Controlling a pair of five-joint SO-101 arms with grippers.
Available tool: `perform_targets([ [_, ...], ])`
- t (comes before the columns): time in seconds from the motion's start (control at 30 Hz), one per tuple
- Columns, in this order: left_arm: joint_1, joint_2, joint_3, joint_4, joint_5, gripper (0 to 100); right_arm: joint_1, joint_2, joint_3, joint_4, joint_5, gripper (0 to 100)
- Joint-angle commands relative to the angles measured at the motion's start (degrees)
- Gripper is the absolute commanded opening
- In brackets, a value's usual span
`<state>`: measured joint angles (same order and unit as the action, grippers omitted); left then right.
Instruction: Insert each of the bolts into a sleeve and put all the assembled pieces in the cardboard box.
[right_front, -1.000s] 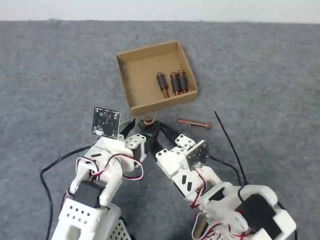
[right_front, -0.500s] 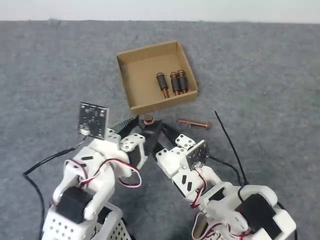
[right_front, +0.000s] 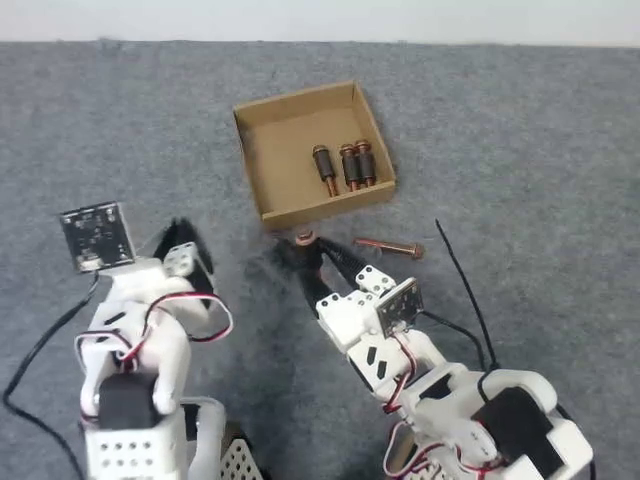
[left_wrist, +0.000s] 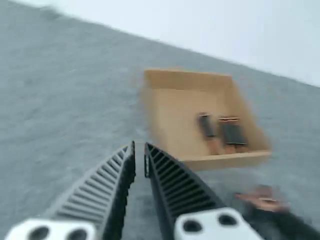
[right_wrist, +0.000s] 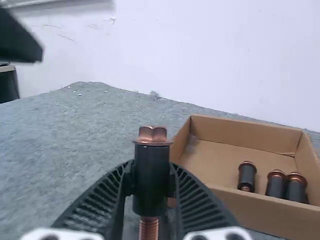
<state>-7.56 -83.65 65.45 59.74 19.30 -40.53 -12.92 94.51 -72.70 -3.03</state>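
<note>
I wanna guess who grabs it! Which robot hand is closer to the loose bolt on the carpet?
Right. The right gripper, holding a sleeved bolt, is beside the loose bolt; the left gripper is farther off.

Three assembled pieces (right_front: 345, 165) in box (right_front: 280, 150), right side. Sleeved bolt (right_front: 303, 238) in my right jaws before box front; loose bolt (right_front: 388, 245) right of it.
</note>
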Motion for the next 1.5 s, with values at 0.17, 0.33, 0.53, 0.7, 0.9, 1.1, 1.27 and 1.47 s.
perform_targets([
  [0.17,-14.9,-0.5,16.5,-12.8,-3.1,4,1.5,-2.6,1.1,0.0,-0.2,0.6],
  [0.33,-15.6,-0.5,24.4,-18.5,-3.2,4,1.5,-2.6,1.1,0.0,-0.2,0.6],
  [0.53,-15.8,-0.5,30.2,-23.3,-3.3,4,1.7,-2.6,1.1,0.0,-0.2,0.6],
  [0.7,-17.2,-0.5,30.5,-23.2,-3.1,4,5.3,-2.6,1.1,-0.1,-0.3,0.6],
  [0.9,-16.9,-0.4,30.8,-23.1,-3.1,4,9.2,-3.1,-3.3,0.0,-0.3,0.6],
  [1.1,-16.8,-0.4,30.9,-23.1,-3.2,4,14.2,-2.7,-10.8,0.0,-0.3,0.6],
  [1.27,-14.1,-0.4,31.5,-17.4,-4.9,4,16.9,-2.7,-18.3,3.2,-0.2,0.6],
  [1.47,-12.5,-0.4,31.4,-16.1,-9.5,4,18.9,-2.7,-30.2,16.4,-0.2,0.6],
])
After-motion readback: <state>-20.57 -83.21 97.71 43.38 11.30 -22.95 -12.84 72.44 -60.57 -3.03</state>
